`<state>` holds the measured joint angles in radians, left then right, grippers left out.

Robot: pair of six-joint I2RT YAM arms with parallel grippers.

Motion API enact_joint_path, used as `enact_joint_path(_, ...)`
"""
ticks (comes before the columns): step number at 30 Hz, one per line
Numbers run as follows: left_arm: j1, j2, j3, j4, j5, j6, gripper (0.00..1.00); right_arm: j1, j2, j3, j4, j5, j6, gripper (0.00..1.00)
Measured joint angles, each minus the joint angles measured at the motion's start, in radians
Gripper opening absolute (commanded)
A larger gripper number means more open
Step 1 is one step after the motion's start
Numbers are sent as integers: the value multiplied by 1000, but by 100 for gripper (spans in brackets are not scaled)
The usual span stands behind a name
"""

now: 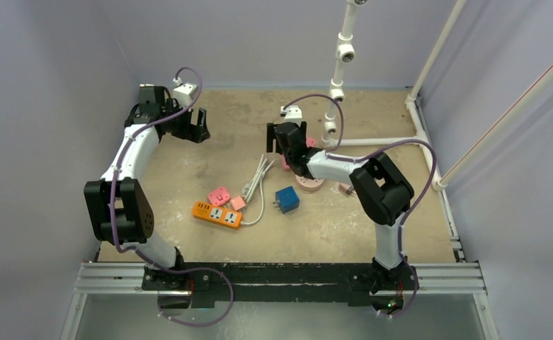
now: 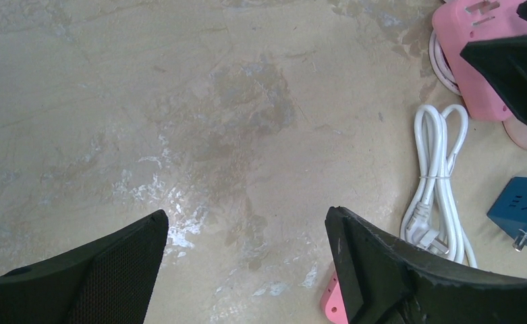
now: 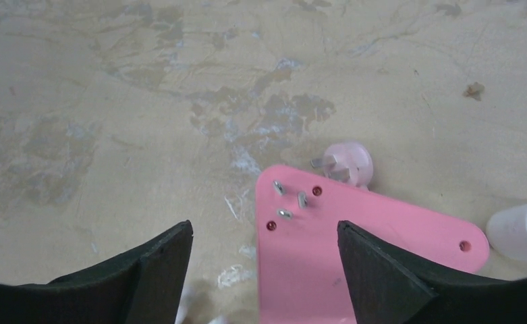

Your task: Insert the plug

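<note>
We take the pink plug (image 3: 355, 236) to be the piece to insert. It lies on the table (image 3: 98, 101) with its three metal pins (image 3: 291, 199) facing up, just beside a small round pale plug (image 3: 347, 162) and well apart from the orange power strip (image 1: 217, 214). It looks like a light, rigid block of hard plastic, smooth enough to slip under a weak pinch. The pins seem the only delicate part, so we would grip it across its flat sides, clear of the pins, and squeeze firmly so it cannot twist when pushed into a socket. The right gripper (image 3: 264, 226) hangs over it with its fingers (image 3: 152, 277) spread wide. We see nothing clamped between them, though we cannot tell whether the far finger brushes the block's edge. The left gripper (image 2: 247, 214) is also spread wide and empty over bare table, with the coiled white cable (image 2: 439, 175) and a blue cube adapter (image 2: 520, 209) off to one side.
</note>
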<state>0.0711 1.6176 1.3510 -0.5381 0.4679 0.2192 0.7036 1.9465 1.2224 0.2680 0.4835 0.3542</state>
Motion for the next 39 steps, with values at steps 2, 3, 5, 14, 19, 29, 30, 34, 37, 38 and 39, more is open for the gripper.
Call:
enact_joint_path(2,0,0,-3,-2,0,0,86,-3,24,31,1,4,0,69)
enact_joint_path(3,0,0,-3,-2,0,0,86,-4,32,42,1,4,-2,66)
enact_joint_path(5,0,0,-3,0,0,0,85,-5,45,56,1,3,-2,58)
enact_joint_path(14,0,0,-3,5,-1,0,85,-5,93,89,-7,-4,-6,36)
enact_joint_path(19,0,0,-3,6,-2,-2,84,-5,109,115,-21,-3,-10,27)
enact_joint_path(29,0,0,-3,7,-9,-3,83,-5,143,195,-48,-39,-60,0)
enact_joint_path(30,0,0,-3,7,-11,-3,83,-1,142,198,-47,-49,-67,0)
enact_joint_path(34,0,0,-3,7,-16,-3,83,37,142,200,-36,-60,-96,0)
enact_joint_path(37,0,1,-3,7,-20,-4,82,96,142,207,-34,-64,-118,0)
enact_joint_path(38,0,1,-3,8,-22,-6,82,122,142,213,-33,-69,-126,0)
enact_joint_path(39,0,2,-3,8,-23,-8,82,145,142,219,-32,-76,-133,0)
